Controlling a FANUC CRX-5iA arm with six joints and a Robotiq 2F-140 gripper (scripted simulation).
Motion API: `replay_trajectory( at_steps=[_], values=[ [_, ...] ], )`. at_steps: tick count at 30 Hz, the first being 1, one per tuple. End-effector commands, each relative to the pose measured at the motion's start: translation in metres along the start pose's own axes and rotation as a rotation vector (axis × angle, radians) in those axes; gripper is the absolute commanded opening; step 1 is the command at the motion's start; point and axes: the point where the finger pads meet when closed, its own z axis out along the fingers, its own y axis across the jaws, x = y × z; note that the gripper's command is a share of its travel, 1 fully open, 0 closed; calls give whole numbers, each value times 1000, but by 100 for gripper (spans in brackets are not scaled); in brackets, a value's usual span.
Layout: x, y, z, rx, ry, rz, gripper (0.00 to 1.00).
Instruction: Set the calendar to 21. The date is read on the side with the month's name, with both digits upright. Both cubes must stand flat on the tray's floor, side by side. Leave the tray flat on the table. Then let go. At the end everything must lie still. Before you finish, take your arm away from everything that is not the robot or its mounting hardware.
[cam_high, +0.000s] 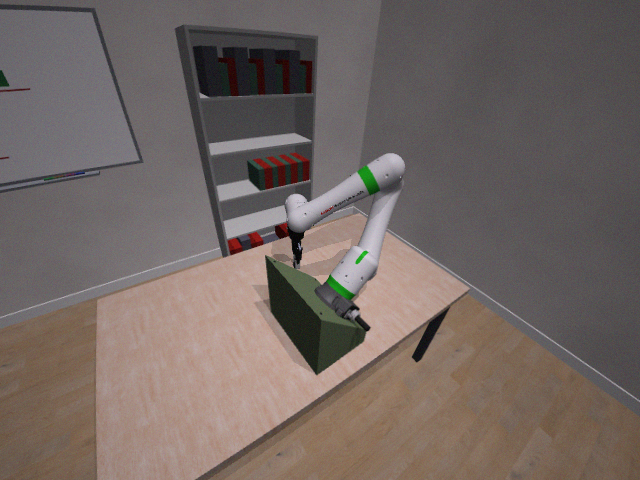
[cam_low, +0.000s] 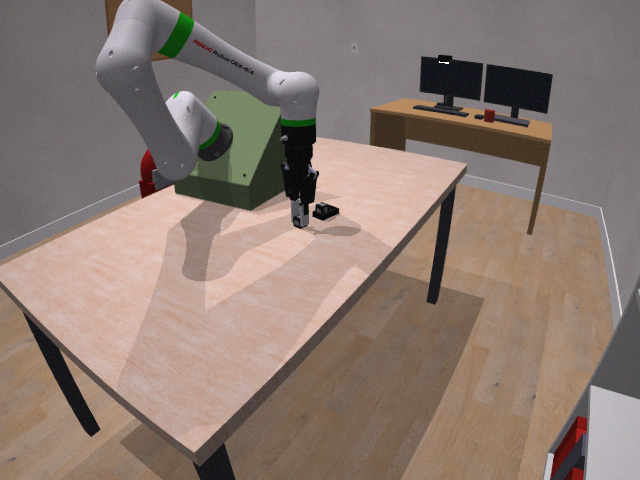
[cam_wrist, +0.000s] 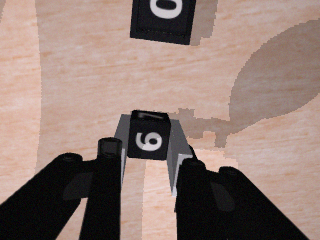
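In the wrist view my gripper (cam_wrist: 148, 132) is shut on a small black date cube (cam_wrist: 149, 141); both grey finger pads press its sides. The face towards the camera shows a white 6 or 9. The cube is at or just above the table top; I cannot tell which. Beyond it lies a second black piece (cam_wrist: 162, 15) with a white 0 on top, cut off by the frame edge. In the exterior view my gripper (cam_low: 299, 221) points straight down at the table, and the black tray (cam_low: 326, 214) with a cube in it lies just to its right. In the top view my gripper (cam_high: 296, 262) is partly hidden behind the green base.
The green robot base (cam_low: 242, 149) stands just behind my gripper. The table's right edge (cam_low: 449, 175) is some way beyond the tray. A second desk with monitors (cam_low: 465, 118) stands apart from the table.
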Motion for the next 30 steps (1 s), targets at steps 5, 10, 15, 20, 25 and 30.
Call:
replay_trajectory(
  at_steps=[5, 10, 15, 20, 25, 30],
  values=[
    [0, 0, 0, 0, 0, 0, 16],
    [0, 0, 0, 0, 0, 0, 16],
    [0, 0, 0, 0, 0, 0, 16],
    [0, 0, -1, 0, 0, 0, 16],
    [0, 0, -19, 0, 0, 0, 16],
    [0, 0, -54, 0, 0, 0, 16]
  ],
)
